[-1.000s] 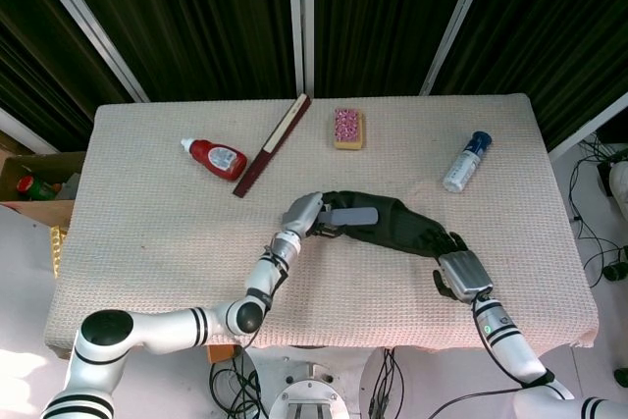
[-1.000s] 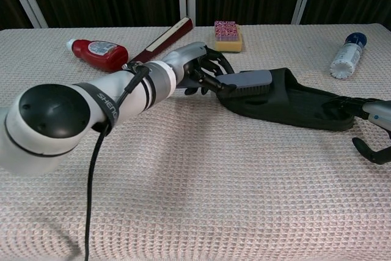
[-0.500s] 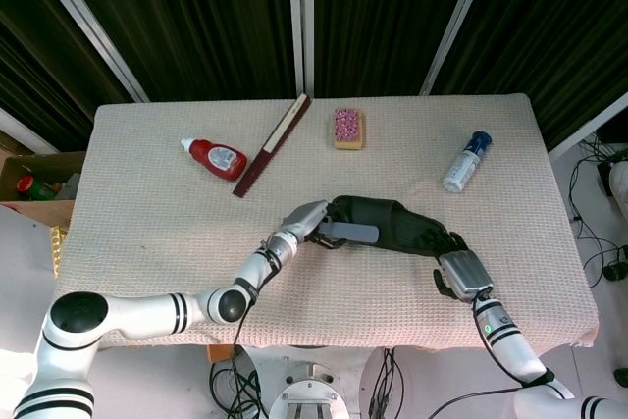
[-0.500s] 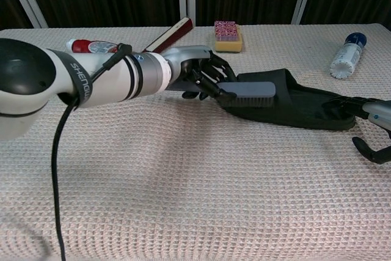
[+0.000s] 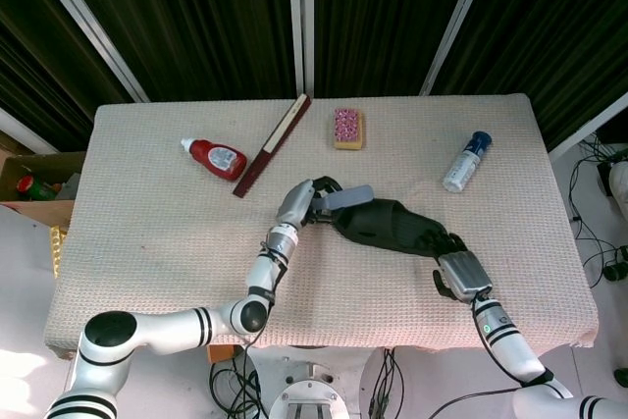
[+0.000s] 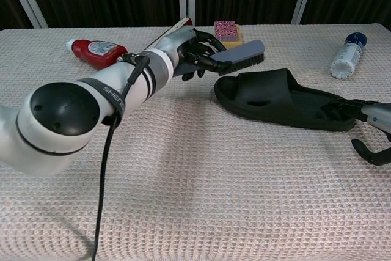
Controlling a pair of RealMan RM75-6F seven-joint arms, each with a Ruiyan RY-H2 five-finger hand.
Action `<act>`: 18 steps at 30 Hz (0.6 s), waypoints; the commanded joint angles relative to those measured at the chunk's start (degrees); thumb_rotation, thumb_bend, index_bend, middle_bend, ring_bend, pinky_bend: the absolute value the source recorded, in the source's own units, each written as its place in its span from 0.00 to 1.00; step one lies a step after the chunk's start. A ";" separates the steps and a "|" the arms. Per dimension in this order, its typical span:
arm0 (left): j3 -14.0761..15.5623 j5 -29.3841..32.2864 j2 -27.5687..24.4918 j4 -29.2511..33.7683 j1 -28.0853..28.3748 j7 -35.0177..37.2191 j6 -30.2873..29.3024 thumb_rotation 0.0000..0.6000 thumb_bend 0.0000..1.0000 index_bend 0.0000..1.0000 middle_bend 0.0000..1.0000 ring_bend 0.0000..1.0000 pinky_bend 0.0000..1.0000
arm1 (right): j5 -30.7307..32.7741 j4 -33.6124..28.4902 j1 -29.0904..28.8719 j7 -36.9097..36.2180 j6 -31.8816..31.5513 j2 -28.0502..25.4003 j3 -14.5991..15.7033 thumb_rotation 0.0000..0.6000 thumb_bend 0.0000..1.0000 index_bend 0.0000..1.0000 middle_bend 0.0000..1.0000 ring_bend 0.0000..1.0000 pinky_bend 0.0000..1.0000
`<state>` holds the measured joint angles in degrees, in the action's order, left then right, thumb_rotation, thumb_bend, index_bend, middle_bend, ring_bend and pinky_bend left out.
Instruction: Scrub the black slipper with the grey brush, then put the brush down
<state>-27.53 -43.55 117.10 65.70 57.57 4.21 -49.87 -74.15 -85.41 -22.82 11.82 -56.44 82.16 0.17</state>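
Two hands were engaged: the grey brush point(image 6: 239, 55) was gripped in the closed fingers of the left hand point(image 6: 194, 54), raised clear of the black slipper point(image 6: 278, 97), whose heel was pinned to the table point(image 6: 201, 181) by the right hand point(image 5: 455, 260).

Left robot hand point(image 6: 194, 51) raised (fingers curled)
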 commanded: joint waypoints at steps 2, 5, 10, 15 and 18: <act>1.69 0.30 -0.68 0.47 0.41 -2.62 3.42 1.00 0.44 0.92 0.98 1.00 1.00 | -0.07 -0.01 0.02 -0.08 -0.04 -0.09 0.06 1.00 0.65 0.00 0.03 0.00 0.00; 2.44 0.34 -2.04 2.21 0.29 -3.30 5.62 1.00 0.44 0.92 0.98 1.00 1.00 | 0.00 -0.02 0.07 -0.16 -0.11 -0.17 0.04 1.00 0.65 0.00 0.03 0.00 0.00; 5.03 -0.72 -7.46 5.59 0.78 -4.15 14.06 1.00 0.43 0.94 0.99 1.00 1.00 | 0.11 0.13 0.11 -0.25 -0.03 -0.09 0.10 1.00 0.65 0.00 0.03 0.00 0.00; 7.94 -1.14 -14.62 7.86 2.31 -4.10 24.77 1.00 0.43 0.96 1.00 1.00 1.00 | -0.03 -0.05 0.12 -0.24 -0.26 -0.15 0.05 1.00 0.65 0.00 0.03 0.00 0.00; 8.38 -1.44 -17.48 8.59 2.60 -2.54 28.24 1.00 0.43 0.97 1.00 1.00 1.00 | 0.00 -0.21 0.15 -0.08 -0.39 -0.26 0.02 1.00 0.65 0.00 0.03 0.00 0.00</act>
<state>-20.37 -44.50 102.50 72.99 59.49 0.70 -24.57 -74.15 -85.61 -22.68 11.73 -56.81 81.91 0.20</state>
